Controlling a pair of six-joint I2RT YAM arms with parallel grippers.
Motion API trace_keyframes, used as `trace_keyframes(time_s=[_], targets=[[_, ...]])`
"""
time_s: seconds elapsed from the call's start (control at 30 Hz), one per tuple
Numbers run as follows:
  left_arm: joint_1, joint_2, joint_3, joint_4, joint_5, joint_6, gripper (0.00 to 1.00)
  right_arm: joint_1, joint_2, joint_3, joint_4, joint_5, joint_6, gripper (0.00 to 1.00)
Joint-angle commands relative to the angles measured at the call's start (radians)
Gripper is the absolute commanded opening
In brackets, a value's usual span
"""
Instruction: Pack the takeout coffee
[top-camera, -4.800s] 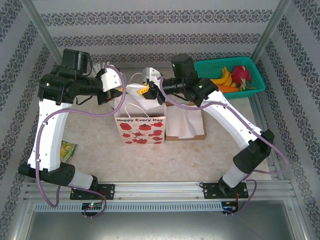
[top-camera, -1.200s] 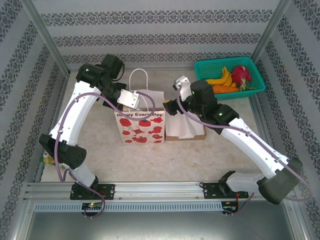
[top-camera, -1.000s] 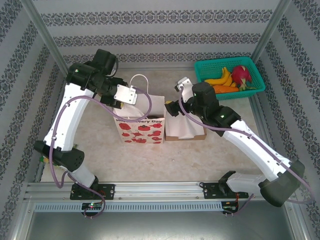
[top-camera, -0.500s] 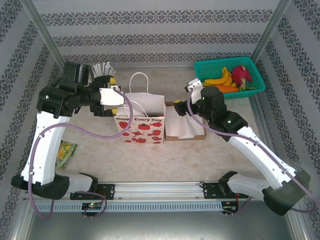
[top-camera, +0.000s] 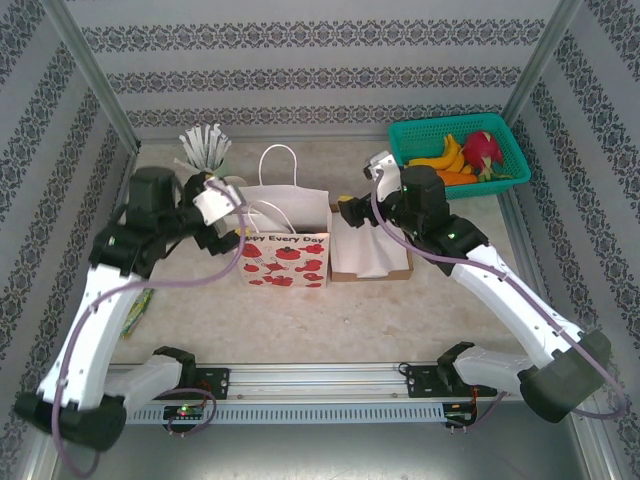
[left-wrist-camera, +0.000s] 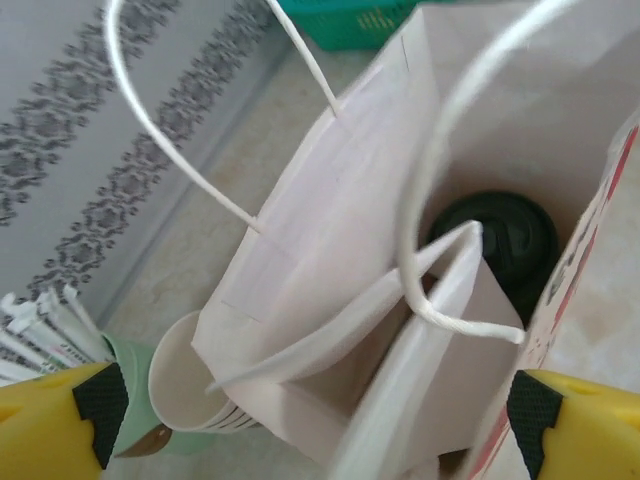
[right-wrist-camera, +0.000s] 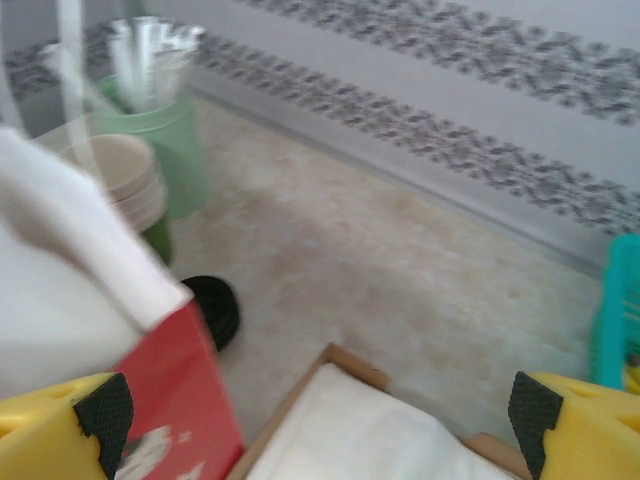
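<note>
Now, the left gripper (left-wrist-camera: 320, 415) hangs wide open and empty just above the paper bag (left-wrist-camera: 330, 250), the black-lidded takeout coffee (left-wrist-camera: 500, 240) sitting down inside it at the bottom, so the packing looks done, bar backing the gripper clear.

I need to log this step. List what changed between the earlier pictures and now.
The left gripper now hangs above the paper bag, open; the takeout coffee sits inside the bag. The right gripper withdrew rightward above the cardboard box, open. Bag, box and fruit basket stayed put.
</note>
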Motion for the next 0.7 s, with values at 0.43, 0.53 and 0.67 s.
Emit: trace_keyframes(time_s=[0.43,0.53,0.67], targets=[[0.105,-0.082,-0.541,0.576,-1.193,-0.895,1.0,-0.381,-0.097,-0.406,0.17,0.285,0.241,0.98],[0.175,-0.052,-0.665,0.682,-1.154,-1.003,1.0,-0.444,-0.045,-0.465,0.216,0.251,0.22,0.98],[0.24,-0.004,-0.834,0.963,-0.983,-0.976,1.0,-0.523,0.053,-0.519,0.314,0.086,0.197,0.98]])
